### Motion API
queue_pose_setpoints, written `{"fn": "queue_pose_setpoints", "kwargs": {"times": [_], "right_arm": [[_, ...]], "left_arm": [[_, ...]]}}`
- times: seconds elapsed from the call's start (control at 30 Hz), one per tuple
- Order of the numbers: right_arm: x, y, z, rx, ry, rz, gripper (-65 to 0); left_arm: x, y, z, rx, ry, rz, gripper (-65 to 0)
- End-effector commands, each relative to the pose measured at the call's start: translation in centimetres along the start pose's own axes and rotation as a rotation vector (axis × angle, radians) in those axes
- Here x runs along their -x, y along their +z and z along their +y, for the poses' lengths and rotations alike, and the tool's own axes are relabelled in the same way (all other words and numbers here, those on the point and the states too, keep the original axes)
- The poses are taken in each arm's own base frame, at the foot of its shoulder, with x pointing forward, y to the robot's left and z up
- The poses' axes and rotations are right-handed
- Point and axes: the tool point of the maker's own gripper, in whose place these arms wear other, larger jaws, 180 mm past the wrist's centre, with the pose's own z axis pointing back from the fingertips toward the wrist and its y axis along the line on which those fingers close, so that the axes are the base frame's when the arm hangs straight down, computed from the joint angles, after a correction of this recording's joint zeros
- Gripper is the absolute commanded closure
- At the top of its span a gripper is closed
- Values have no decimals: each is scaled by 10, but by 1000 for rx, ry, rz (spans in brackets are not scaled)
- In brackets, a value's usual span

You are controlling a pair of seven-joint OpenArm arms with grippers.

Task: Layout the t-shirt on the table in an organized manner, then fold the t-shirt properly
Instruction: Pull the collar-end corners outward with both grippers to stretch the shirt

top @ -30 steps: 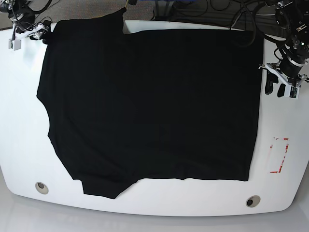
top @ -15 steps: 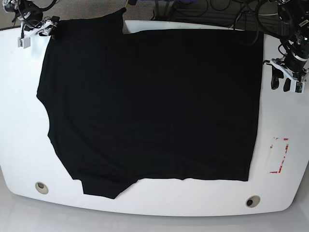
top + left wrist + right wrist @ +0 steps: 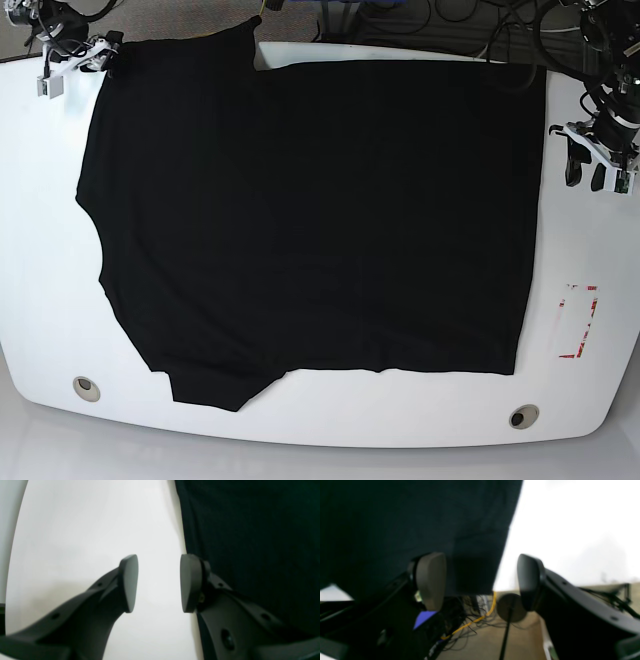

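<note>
While both end effectors gape, t-shirt (image 3: 310, 220) overhangs table's (image 3: 40, 250) far edge

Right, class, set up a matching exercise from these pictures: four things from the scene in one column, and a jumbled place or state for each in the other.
Things:
1. t-shirt
2. red outline mark
3. left gripper
4. right gripper

Places or states:
A. open over bare table beside the shirt's edge, base view's right
B. spread flat, covering most of the tabletop
C. at the shirt's far corner, base view's top left, jaws apart
D. on bare white surface near the base view's right edge

Pairs: 1-B, 2-D, 3-A, 4-C
</note>
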Motion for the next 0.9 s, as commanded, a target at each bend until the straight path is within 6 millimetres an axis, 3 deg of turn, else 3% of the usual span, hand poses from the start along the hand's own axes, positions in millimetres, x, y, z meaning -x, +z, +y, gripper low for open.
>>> {"fn": "queue_pose_setpoints", "kwargs": {"times": [0.0, 0.33, 0.87], "right_arm": [[-6, 5, -5, 22, 29, -13, -431], [17, -4, -14, -1, -29, 33, -427], [28, -20, 22, -78, 5, 66, -426]], "left_arm": [[-16, 4, 5, -6, -17, -52, -256], [-9, 6, 3, -3, -17, -36, -256], [-9, 6, 3, -3, -18, -35, -256]]}}
